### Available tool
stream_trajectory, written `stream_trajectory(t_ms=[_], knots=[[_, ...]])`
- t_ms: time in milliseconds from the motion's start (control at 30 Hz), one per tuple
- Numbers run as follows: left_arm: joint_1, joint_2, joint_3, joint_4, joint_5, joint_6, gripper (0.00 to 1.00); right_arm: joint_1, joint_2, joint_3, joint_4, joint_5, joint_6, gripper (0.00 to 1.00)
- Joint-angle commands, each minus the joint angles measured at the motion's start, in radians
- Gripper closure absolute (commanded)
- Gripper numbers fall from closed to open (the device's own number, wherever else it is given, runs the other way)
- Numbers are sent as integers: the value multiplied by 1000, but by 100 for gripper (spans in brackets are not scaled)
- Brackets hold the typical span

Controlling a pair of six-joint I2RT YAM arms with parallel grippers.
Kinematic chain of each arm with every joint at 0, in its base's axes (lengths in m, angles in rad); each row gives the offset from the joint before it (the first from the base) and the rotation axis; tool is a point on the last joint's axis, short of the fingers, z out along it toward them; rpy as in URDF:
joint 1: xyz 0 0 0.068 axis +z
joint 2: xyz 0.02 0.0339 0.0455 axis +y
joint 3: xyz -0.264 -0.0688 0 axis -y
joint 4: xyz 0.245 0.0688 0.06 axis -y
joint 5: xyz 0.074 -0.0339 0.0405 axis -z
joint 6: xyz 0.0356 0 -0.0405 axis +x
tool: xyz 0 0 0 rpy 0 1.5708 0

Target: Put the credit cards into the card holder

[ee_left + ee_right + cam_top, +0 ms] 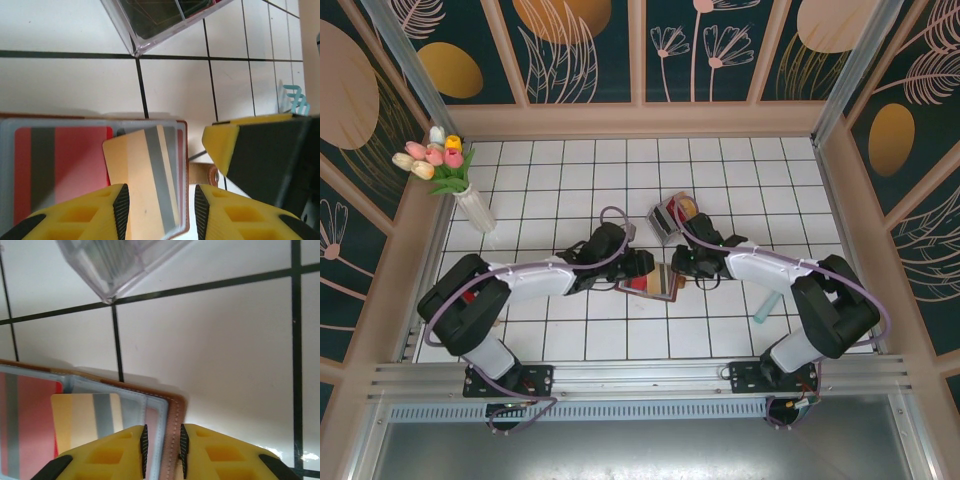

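The brown card holder (650,287) lies open on the white tiles between the two grippers. A red card (60,165) sits in its left clear pocket. A tan-orange card (145,175) with a grey stripe lies tilted, its right part under the clear sleeve of the right pocket. My left gripper (160,200) is open over this card, its pads standing clear of the card's right edge. My right gripper (162,440) is part open at the holder's brown stitched edge (172,410), not yet pinching it. The tan card (85,415) and the red card (30,425) show beside it.
A clear tray (668,218) of more cards stands tilted just behind the holder, its corner (160,20) close above the grippers. A vase of tulips (470,205) is at the far left. A teal object (767,305) lies on the tiles at the right.
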Motion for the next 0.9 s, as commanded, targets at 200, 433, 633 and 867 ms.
stream_trajectory(t_ms=[200, 433, 633, 867], knots=[[-4, 110, 104, -124, -57, 24, 54, -12, 39, -43, 70, -71, 21, 72], [-3, 149, 118, -114, -21, 24, 56, -14, 70, -46, 87, -73, 22, 75], [-4, 166, 129, -104, 12, 33, 67, -16, 83, -50, 104, -84, 14, 79], [-4, 166, 135, -58, 75, 43, 71, -17, 93, -50, 131, -107, 14, 81]])
